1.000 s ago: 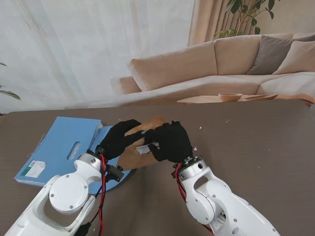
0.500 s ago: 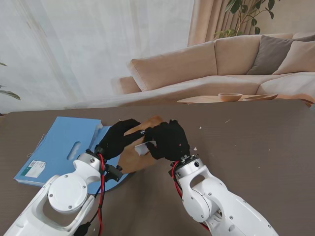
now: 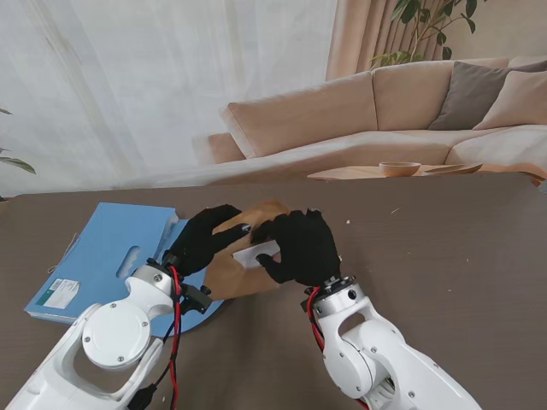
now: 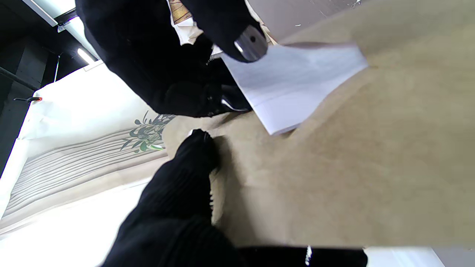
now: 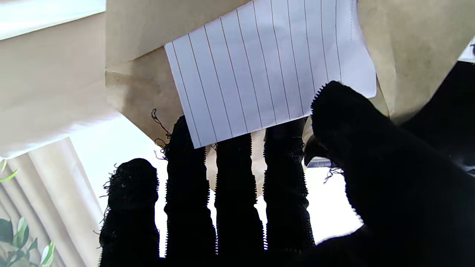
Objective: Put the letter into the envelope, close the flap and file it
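Black-gloved right hand (image 3: 301, 246) pinching white lined paper letter (image 3: 256, 254), thumb over fingers, beside brown kraft envelope (image 3: 235, 272). Black-gloved left hand (image 3: 203, 240) clamped on envelope's edge.

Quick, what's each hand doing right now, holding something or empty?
Left hand: shut on the brown envelope.
Right hand: shut on the lined letter, pinched between thumb and fingers.

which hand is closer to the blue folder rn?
Left. The left hand holds the brown envelope right at the blue folder's right edge. The right hand pinches the lined letter farther right, across the envelope from the folder.
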You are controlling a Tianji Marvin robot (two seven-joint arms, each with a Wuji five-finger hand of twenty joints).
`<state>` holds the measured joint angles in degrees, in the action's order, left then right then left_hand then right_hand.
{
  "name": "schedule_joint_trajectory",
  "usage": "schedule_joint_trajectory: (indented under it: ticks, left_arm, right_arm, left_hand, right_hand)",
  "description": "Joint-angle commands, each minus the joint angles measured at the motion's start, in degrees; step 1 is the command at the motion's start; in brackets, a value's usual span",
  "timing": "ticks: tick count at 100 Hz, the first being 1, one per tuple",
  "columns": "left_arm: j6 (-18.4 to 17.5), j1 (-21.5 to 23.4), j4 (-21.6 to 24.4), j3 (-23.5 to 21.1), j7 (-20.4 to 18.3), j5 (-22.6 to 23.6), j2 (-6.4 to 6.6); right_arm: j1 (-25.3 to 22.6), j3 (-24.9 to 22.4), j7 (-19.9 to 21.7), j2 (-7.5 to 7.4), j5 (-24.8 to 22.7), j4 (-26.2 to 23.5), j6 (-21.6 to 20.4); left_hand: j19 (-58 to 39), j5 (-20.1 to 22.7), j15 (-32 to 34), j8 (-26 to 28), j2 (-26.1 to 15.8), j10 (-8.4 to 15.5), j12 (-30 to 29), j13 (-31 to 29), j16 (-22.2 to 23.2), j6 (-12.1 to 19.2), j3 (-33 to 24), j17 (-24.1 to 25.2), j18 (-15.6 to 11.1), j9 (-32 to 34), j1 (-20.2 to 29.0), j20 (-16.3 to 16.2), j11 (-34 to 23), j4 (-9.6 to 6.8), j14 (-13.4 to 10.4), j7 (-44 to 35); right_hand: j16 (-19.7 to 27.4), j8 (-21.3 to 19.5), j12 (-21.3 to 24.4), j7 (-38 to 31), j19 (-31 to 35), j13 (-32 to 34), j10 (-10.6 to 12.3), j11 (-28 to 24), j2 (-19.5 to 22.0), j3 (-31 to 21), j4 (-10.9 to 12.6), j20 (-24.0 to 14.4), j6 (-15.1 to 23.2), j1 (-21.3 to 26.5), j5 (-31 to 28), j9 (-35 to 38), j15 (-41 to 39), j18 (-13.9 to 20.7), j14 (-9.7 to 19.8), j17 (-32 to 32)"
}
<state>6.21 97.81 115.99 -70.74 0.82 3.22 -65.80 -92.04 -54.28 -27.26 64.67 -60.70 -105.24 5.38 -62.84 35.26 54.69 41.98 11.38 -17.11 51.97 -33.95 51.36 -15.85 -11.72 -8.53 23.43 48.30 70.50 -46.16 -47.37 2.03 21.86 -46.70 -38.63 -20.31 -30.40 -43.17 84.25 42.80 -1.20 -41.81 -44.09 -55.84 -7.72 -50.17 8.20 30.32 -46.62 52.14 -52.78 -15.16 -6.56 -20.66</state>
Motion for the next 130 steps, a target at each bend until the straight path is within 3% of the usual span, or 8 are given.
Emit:
schedule_joint_trajectory:
  ticks: [1, 21, 39, 59, 69, 94, 101, 130]
  left_arm:
    - [-0.27, 0.44, 0.26, -0.10, -0.79, -0.18, -0.40]
    - [-0.28, 0.55, 0.40, -0.33, -1.06, -0.38, -0.34]
    - [-0.33, 0.49, 0.36, -0.44, -1.25, -0.48, -0.30]
    - [-0.30, 0.56, 0.43, -0.58, -1.34, -0.87, -0.31]
    - [-0.33, 0.61, 0.45, -0.65, -1.36, -1.05, -0.32]
    - [-0.29, 0.68, 0.52, -0.84, -1.47, -1.51, -0.32]
    - [-0.26, 0.69, 0.55, -0.83, -1.48, -1.63, -0.33]
    - [0.01, 0.69, 0.95, -0.12, -0.97, -2.16, -0.50]
  right_arm:
    - [-1.05, -0.30, 0.04, -0.03, -0.26, -0.93, 0.72]
    - [-2.64, -1.88, 0.20, -0.15, -1.14, -2.34, 2.29]
    - [-3.20, -2.64, 0.37, -0.19, -1.52, -2.70, 3.28]
    - [-3.34, -3.01, 0.75, -0.30, -2.23, -2.95, 4.36]
    - [-3.20, -3.00, 1.25, -0.39, -2.51, -2.79, 4.69]
    - [-1.82, -2.11, 0.43, -0.27, -2.33, -1.11, 4.56]
    - [-1.28, -1.72, 0.25, -0.20, -2.02, -0.64, 4.18]
    - [1.64, 1.45, -0.07, 0.09, -0.79, 1.19, 2.38]
  left_hand:
    - [-0.39, -0.32, 0.17, 0.33, -1.99, 1.90, 0.75, 0.51, 1.47, 3.44, -1.18, 0.27, -0.23, -0.21, 3.46, -0.04, -0.28, 0.80, -0.52, -2.12]
    - [-0.38, -0.33, 0.17, 0.31, -2.03, 1.95, 0.77, 0.48, 1.49, 3.45, -1.17, 0.27, -0.23, -0.23, 3.46, -0.05, -0.27, 0.80, -0.57, -2.10]
    - [-0.38, -0.34, 0.13, 0.31, -2.05, 1.93, 0.77, 0.54, 1.49, 3.34, -1.17, 0.26, -0.23, -0.22, 3.46, -0.06, -0.24, 0.79, -0.56, -2.06]
    - [-0.37, -0.37, 0.14, 0.34, -2.02, 1.88, 0.79, 0.50, 1.50, 3.42, -1.19, 0.26, -0.23, -0.25, 3.46, -0.08, -0.26, 0.79, -0.59, -2.07]
    - [-0.37, -0.29, 0.15, 0.38, -1.96, 1.85, 0.79, 0.46, 1.51, 3.45, -1.16, 0.26, -0.23, -0.19, 3.46, -0.08, -0.26, 0.81, -0.56, -2.13]
    - [-0.36, -0.34, 0.16, 0.37, -1.99, 1.87, 0.80, 0.45, 1.53, 3.40, -1.21, 0.26, -0.23, -0.21, 3.46, -0.09, -0.27, 0.79, -0.55, -2.09]
    - [-0.36, -0.35, 0.15, 0.37, -1.98, 1.87, 0.80, 0.47, 1.53, 3.33, -1.24, 0.26, -0.23, -0.19, 3.46, -0.09, -0.29, 0.78, -0.55, -2.07]
    - [-0.36, -0.34, 0.15, 0.41, -2.02, 1.93, 0.81, 0.45, 1.54, 3.40, -1.23, 0.26, -0.24, -0.18, 3.45, -0.10, -0.30, 0.80, -0.57, -2.13]
  right_hand:
    - [0.86, -1.15, 0.03, 1.49, -0.59, -2.14, 0.66, 0.30, 0.03, -0.19, 1.06, -1.21, 1.71, 0.26, 2.34, -2.19, 0.86, 1.50, 0.54, 0.84]
    - [0.74, 0.38, -1.06, -3.01, -0.51, -1.95, 0.54, -0.17, -1.06, -4.03, 1.46, -1.49, 2.81, 5.09, 3.06, -1.77, 0.60, 1.50, 0.63, 0.68]
    - [0.30, 0.73, -2.84, -5.49, -0.32, -1.81, 0.56, 0.06, -1.43, -7.22, 2.47, -1.59, 3.18, 6.63, 2.91, -1.05, -0.38, 1.75, 0.81, 0.42]
    - [-1.46, 1.52, -6.47, -8.17, 0.48, -1.75, 0.64, -2.28, -2.18, -6.55, 1.64, -1.88, 2.97, 6.97, 2.70, -0.90, -3.70, 2.06, 0.90, 0.19]
    - [-3.34, 2.18, -9.97, -9.19, 1.14, -2.16, 0.81, -6.22, -2.65, -4.52, 0.61, -2.16, 2.45, 6.33, 2.66, -1.95, -6.75, 2.24, 1.22, 0.20]
    - [-6.75, -1.14, -16.52, -14.95, 3.17, -1.11, 1.68, -13.60, -1.75, -3.56, -0.02, -3.02, 4.87, 7.61, -3.91, 0.18, -12.57, 2.02, 1.50, -0.65]
    - [-7.31, -2.23, -17.46, -15.99, 3.61, -0.91, 0.76, -14.46, -1.57, -3.89, 0.16, -3.25, 4.53, 7.68, -4.87, 0.45, -13.47, 1.91, 1.49, -0.65]
    - [-7.88, -3.49, -17.31, -15.94, 5.45, 1.98, -0.41, -15.29, -4.24, -6.33, 1.02, -4.07, 1.07, 7.34, -7.15, 3.88, -14.99, 1.03, 1.12, -2.65]
